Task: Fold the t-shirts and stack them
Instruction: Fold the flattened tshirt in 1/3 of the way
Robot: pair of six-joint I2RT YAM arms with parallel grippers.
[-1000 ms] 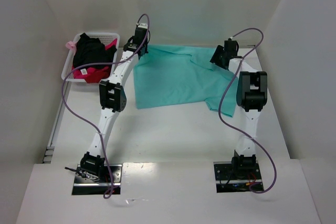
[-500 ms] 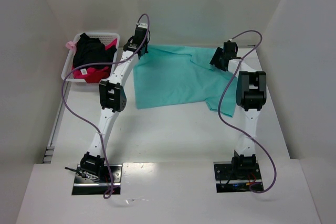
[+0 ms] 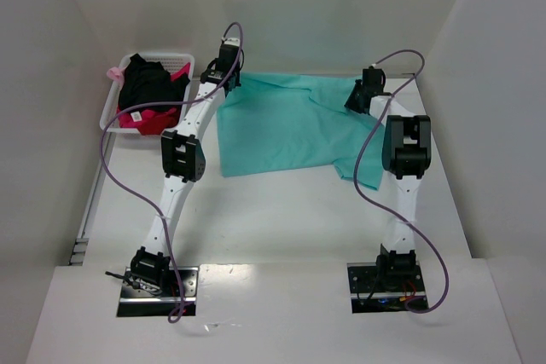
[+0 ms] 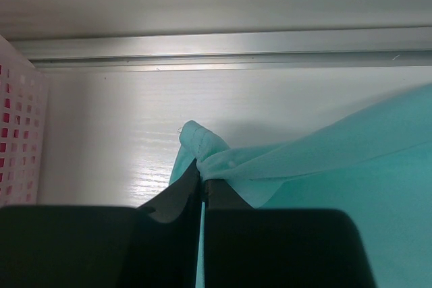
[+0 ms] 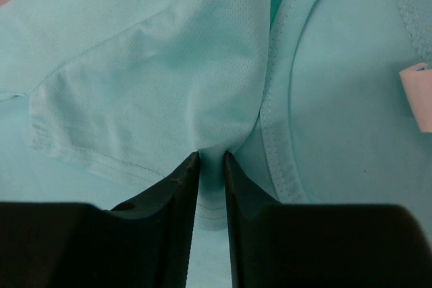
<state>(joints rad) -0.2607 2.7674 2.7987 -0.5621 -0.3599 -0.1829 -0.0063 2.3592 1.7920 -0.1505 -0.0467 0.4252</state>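
Note:
A teal t-shirt (image 3: 286, 125) lies spread on the table at the back. My left gripper (image 3: 229, 83) is shut on its far left corner; the left wrist view shows the cloth (image 4: 223, 160) bunched between the closed jaws (image 4: 202, 179). My right gripper (image 3: 358, 95) is closing on the shirt's far right part; the right wrist view shows a fold of teal cloth (image 5: 212, 160) between the jaws near the collar seam (image 5: 277, 146), with a label (image 5: 417, 92) at the right. More t-shirts, black and pink (image 3: 147, 95), fill the white basket (image 3: 109, 108) at the back left.
White walls close in the table on the left, back and right. An aluminium rail (image 4: 216, 52) runs along the back edge just beyond the left gripper. Both arm bases (image 3: 158, 283) sit at the near edge.
My right gripper has lowered slightly and is closing on the shirt. The left gripper holds still.

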